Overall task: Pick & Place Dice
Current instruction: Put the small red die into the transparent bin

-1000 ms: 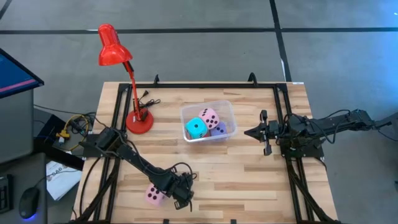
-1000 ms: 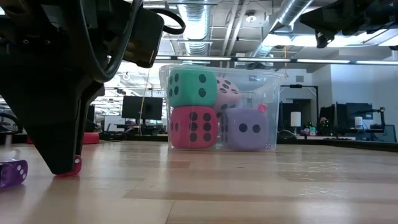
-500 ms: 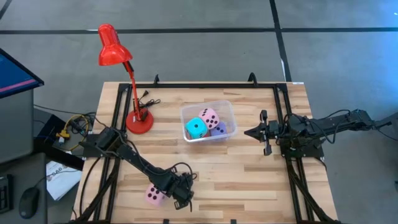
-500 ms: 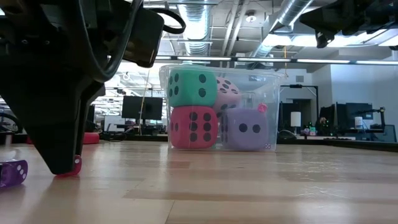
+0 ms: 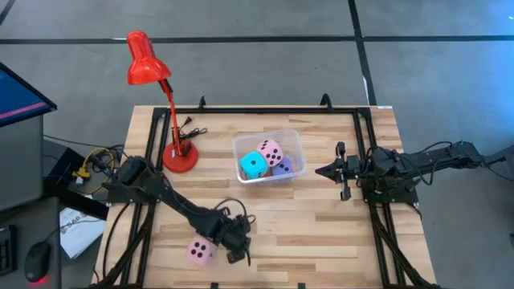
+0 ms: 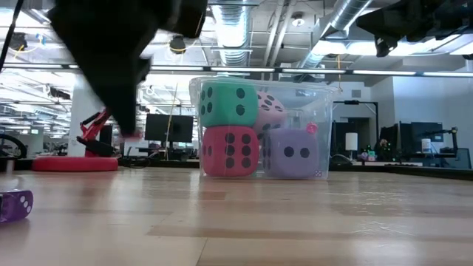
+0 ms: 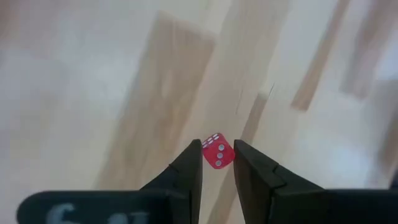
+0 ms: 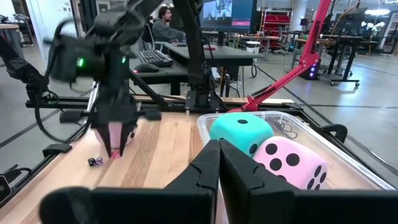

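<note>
**High view: four big dice in the bin, one pink one loose up front**

The wooden worktop (image 5: pixel 321 233) carries everything. The left arm reaches diagonally from the left edge toward the front. Its left gripper (image 5: pixel 234 247) sits near the front edge, left of centre, lifted off the wood in the low view. The right arm comes in from the right edge. The right gripper (image 5: pixel 320 170) has its fingers clenched on nothing and points at the bin from just off its right side.

The red desk lamp (image 5: pixel 146 60) stands near the back-left corner. The clear bin (image 5: pixel 297 144) is about mid-worktop. It holds the cyan die (image 5: pixel 254 166), a pink die (image 5: pixel 271 152) and the lavender die (image 5: pixel 283 167). The low view shows the red die (image 6: pixel 229 151) under the cyan one.

The second pink die (image 5: pixel 200 251) sits on the wood by the front edge, just beside the left gripper.

Tiny stuff: the left wrist view shows the left fingers grasping a small red die (image 7: pixel 216 152) with pale pips. A small purple die (image 6: pixel 15 205) lies on the wood at the low view's left edge.
</note>
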Robot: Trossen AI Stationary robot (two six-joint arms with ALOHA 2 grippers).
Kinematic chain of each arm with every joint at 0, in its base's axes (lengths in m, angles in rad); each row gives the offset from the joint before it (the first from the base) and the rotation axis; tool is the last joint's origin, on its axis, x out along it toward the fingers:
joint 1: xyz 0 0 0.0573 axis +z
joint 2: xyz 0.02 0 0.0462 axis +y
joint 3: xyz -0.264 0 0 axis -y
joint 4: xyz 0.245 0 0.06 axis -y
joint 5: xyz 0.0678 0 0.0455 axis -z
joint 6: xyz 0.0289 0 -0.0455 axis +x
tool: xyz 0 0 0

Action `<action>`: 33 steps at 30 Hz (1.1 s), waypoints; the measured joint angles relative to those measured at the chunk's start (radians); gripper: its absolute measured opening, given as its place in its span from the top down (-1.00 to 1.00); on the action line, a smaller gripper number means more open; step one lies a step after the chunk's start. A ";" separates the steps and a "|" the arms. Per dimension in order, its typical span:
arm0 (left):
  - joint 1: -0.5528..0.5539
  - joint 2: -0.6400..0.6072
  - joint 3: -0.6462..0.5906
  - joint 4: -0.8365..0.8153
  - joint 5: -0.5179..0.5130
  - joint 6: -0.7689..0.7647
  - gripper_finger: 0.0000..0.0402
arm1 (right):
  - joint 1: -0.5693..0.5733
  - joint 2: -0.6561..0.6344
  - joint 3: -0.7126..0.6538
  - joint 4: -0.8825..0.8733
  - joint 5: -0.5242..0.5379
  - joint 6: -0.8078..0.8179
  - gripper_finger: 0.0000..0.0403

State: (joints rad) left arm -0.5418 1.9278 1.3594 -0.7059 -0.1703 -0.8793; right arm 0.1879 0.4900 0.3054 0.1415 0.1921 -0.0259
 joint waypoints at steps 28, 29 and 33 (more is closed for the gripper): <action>0.414 -0.317 0.001 0.242 -0.357 0.543 0.67 | 0.000 0.000 0.000 0.000 0.000 -0.005 0.97; 0.432 -0.313 0.000 0.252 -0.357 0.543 0.67 | 0.000 0.000 0.000 0.000 0.000 -0.008 0.97; 0.490 -0.303 0.002 0.291 -0.357 0.544 0.67 | 0.000 0.000 0.000 0.000 0.000 -0.009 0.97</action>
State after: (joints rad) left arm -0.0521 1.6250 1.3617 -0.4151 -0.5274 -0.3350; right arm 0.1875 0.4900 0.3054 0.1417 0.1921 -0.0349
